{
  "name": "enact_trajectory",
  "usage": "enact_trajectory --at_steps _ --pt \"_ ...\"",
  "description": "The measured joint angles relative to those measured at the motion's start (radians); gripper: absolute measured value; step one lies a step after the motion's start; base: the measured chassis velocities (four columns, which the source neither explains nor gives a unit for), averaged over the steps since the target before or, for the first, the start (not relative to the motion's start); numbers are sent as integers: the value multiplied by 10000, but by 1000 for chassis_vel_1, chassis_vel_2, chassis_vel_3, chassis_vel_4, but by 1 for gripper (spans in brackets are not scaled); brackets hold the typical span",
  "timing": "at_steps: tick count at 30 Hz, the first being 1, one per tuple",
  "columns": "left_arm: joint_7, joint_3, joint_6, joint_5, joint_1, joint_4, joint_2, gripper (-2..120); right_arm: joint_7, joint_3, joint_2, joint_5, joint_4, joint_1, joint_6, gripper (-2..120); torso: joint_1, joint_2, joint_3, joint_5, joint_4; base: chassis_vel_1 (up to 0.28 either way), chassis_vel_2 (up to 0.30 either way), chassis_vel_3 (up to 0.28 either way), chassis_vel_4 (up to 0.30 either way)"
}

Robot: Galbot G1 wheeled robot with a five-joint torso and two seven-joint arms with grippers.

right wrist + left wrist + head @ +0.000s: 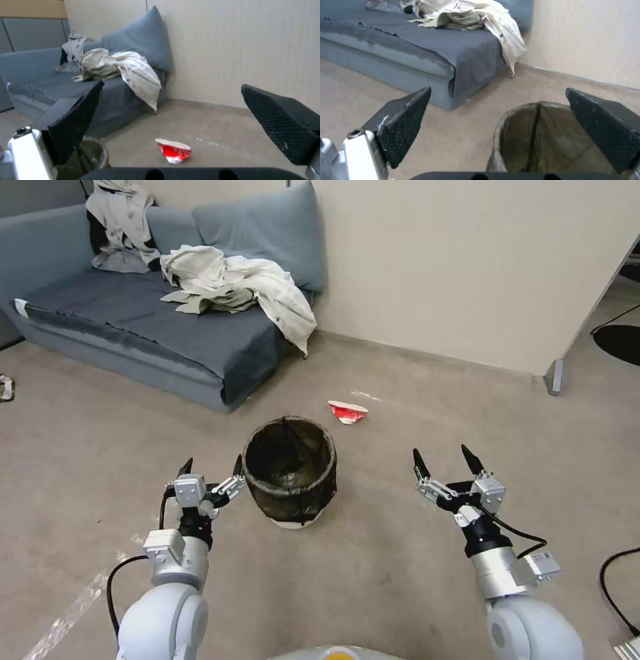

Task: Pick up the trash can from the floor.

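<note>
The trash can [291, 471] is a small round white bin with a dark bag folded over its rim, standing upright on the beige floor [400, 567] in front of me. My left gripper [211, 468] is open just left of the can's rim, one fingertip almost touching it. In the left wrist view the trash can [540, 142] lies partly between the open fingers [406, 122], toward one side. My right gripper [444, 459] is open, well to the right of the can and apart from it. In the right wrist view part of the trash can's rim [91, 155] shows beside one finger.
A crushed red-and-white cup [347, 411] lies on the floor just behind the can. A grey sofa [147, 327] with crumpled cloths [233, 283] stands at the back left, a beige wall [467, 267] behind. Black cables [617, 587] lie at the right.
</note>
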Motion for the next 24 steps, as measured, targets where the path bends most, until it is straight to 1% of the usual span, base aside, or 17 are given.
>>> enact_trajectory --at_steps 3,6,7,8,9,10,11,12,13,14,15,16,17,19,20,22,24 --pt "-90 24 105 -87 -75 23 29 100 -106 -18 1 45 -91 57 222 100 1 0 1 2 2 -126 110 125 -117" --pt "-385 165 625 -332 -263 23 167 100 -245 -20 -1 75 -183 92 415 100 0 0 1 1 -2 -67 42 49 -51" --pt "-385 165 625 -332 -263 23 167 100 -245 -20 -1 75 -183 92 415 100 0 0 1 1 -2 -56 -12 -2 -37" --pt "-431 196 785 -449 -309 23 217 100 -258 -21 -4 92 -191 92 429 100 1 0 0 1 -1 0 0 0 0" --pt "-521 254 1141 -744 -424 13 338 100 -271 -26 -11 111 -193 90 441 100 0 0 0 0 1 0 0 0 0" --pt "-563 272 1307 -872 -480 5 385 100 -274 -27 -13 116 -193 90 442 100 0 0 0 0 0 0 0 0 0" --pt "-835 341 2277 -1535 -827 -10 629 100 -292 -29 -28 134 -192 87 442 100 0 0 0 1 -1 0 0 0 0" --pt "-835 341 2277 -1535 -827 -10 629 100 -292 -29 -28 134 -192 87 442 100 0 0 0 1 -1 0 0 0 0" --pt "-910 348 2484 -1667 -905 -1 674 100 -294 -29 -31 136 -192 87 442 100 0 0 0 1 -1 0 0 0 0" --pt "-930 350 2534 -1702 -925 2 686 100 -293 -30 -33 136 -191 87 442 100 0 0 0 1 -1 0 0 0 0" --pt "-1133 358 3075 -2068 -1153 64 813 100 -302 -34 -53 136 -189 95 434 100 0 0 0 0 -3 0 0 0 0" --pt "-1315 358 3403 -2296 -1278 134 900 100 -314 -54 -83 137 -189 137 402 100 -1 0 0 0 -4 0 0 0 0" --pt "-1315 358 3403 -2296 -1278 134 900 100 -314 -54 -83 137 -189 137 402 100 -1 0 0 0 -4 0 0 0 0" --pt "-1650 360 3876 -2519 -1494 339 1007 100 -336 -103 -147 137 -193 256 309 100 0 0 0 0 4 0 0 0 0" --pt "-1705 373 4032 -2585 -1603 434 1046 100 -338 -107 -155 137 -194 266 284 100 0 0 0 0 3 0 0 0 0" --pt "-1724 383 4121 -2631 -1671 494 1070 100 -339 -109 -156 136 -195 268 275 100 0 0 0 0 2 0 0 0 0" --pt "-1867 467 4411 -2916 -1969 814 1164 100 -342 -110 -158 135 -195 273 243 100 0 0 1 0 3 0 0 0 0"
